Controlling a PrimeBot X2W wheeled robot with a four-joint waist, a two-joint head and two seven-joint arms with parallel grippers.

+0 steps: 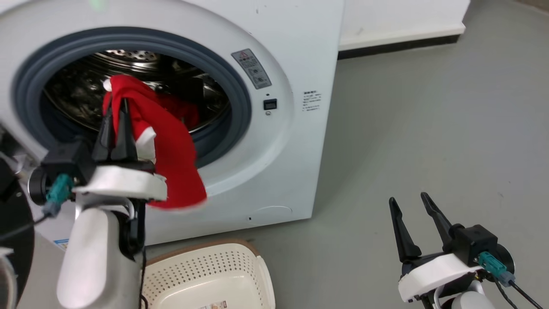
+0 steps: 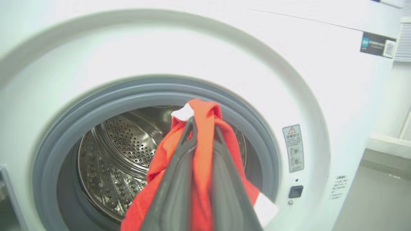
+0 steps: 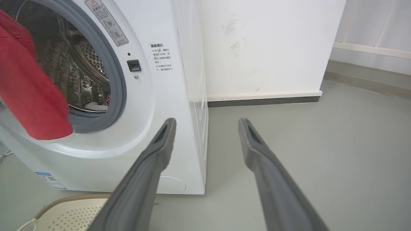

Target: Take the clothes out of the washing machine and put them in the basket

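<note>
- A smooth grey floor [image 1: 429, 128] spreads across the room, right of the washer.
- Nearest, at 6 o'clock in the head view, the cream basket [image 1: 201, 266] sits on that floor just in front of the washer's base (a paper label peeks out at its lower edge).
- At 4 o'clock the right gripper [image 1: 408, 198] hovers over the floor, its two dark fingers spread apart with nothing between them.
- At 9 o'clock the left gripper [image 1: 116, 105] points up at the door opening, fingers clenched on a red garment [image 1: 171, 146].
- That garment drapes from the fingertips toward 5 o'clock, white trim showing, its lower end hanging before the front panel, clear of the basket.
- Behind it stands the white washing machine [image 1: 300, 64], its grey rubber ring [image 1: 240, 98] framing the opening.
- Deeper, in the steel drum [image 1: 128, 58], more red fabric [image 1: 184, 109] lies; the right wrist view catches a small white piece [image 3: 94, 106] low in the drum.
- Farthest, at 1 o'clock, a white wall [image 1: 399, 17] with dark skirting.
</note>
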